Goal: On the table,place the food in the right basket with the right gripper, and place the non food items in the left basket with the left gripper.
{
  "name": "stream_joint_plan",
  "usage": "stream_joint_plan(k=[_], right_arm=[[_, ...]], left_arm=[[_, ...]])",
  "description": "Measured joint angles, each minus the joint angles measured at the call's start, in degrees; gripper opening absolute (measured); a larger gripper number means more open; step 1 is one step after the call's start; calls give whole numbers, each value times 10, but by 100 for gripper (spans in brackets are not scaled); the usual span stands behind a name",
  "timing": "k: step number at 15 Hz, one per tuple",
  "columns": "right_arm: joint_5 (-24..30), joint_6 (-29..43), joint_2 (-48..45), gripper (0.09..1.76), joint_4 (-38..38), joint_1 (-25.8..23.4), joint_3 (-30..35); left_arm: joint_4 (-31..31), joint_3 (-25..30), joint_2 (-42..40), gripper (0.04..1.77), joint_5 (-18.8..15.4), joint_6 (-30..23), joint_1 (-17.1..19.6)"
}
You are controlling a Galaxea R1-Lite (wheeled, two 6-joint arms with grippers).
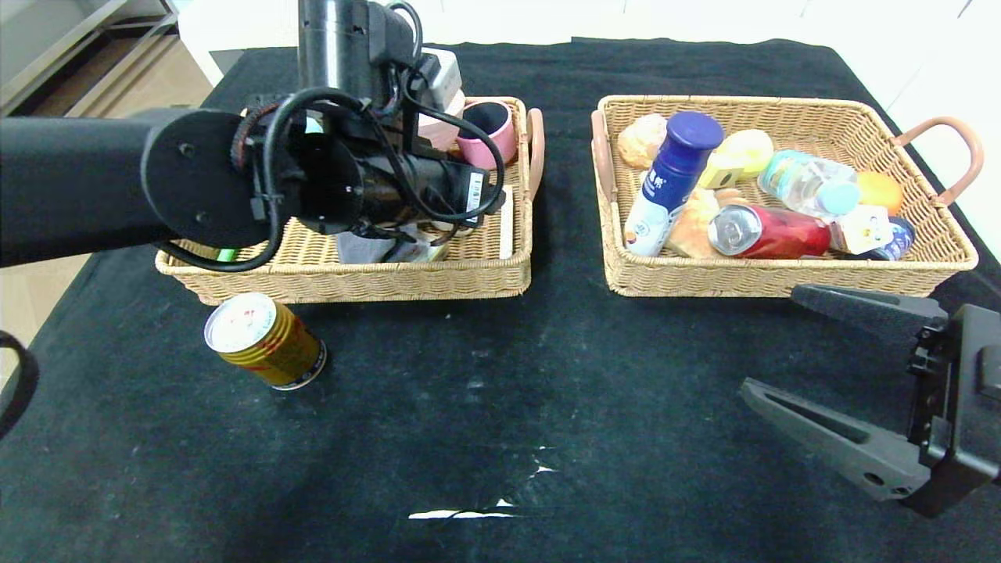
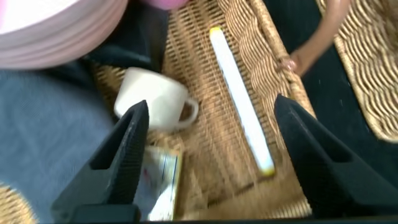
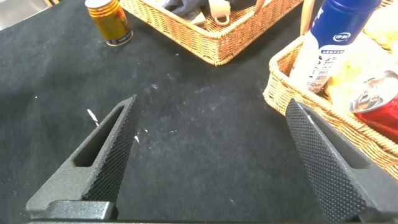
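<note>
Slim white marker with yellow tip lying flat on the wicker floor of the left basket, a tan wicker tray with pinkish loop handles, close along the wall nearest the right basket, touching neither finger. Left gripper hanging over that basket, jaws spread wide and empty, marker between them below. Beside the marker a small white cup, folded dark grey towel and a pink bowl; pink cup at the basket's far corner.

Gold-red drink can standing upright on the black-clothed table, just outside the left basket's near wall, towards the left edge.

Right basket, matching wicker tray, holding blue-capped white bottle, red can, clear water bottle and brown buns.

Right gripper raised near the table's right edge, in front of the right basket, jaws wide apart, holding nothing.
</note>
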Motion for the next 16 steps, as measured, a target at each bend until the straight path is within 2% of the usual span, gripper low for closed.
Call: stream_joint_plan(k=[3,6,8,10,15,16], right_arm=[[0,0,0,171,0,1,1],[0,-4,0,171,0,2,2],[0,-7,0,171,0,3,4],[0,-8,0,171,1,5,6],[-1,-9,1,171,1,6,9],[0,-9,2,171,0,6,9]], left_arm=[[90,4,-50,156,26,-4,-11],[224,7,-106,161,46,-23,-16],[330,10,-143,163,55,-54,-11],[389,22,-176,165,54,-77,3],[403,72,-232,168,44,-79,53],[403,80,-240,169,28,-79,68]])
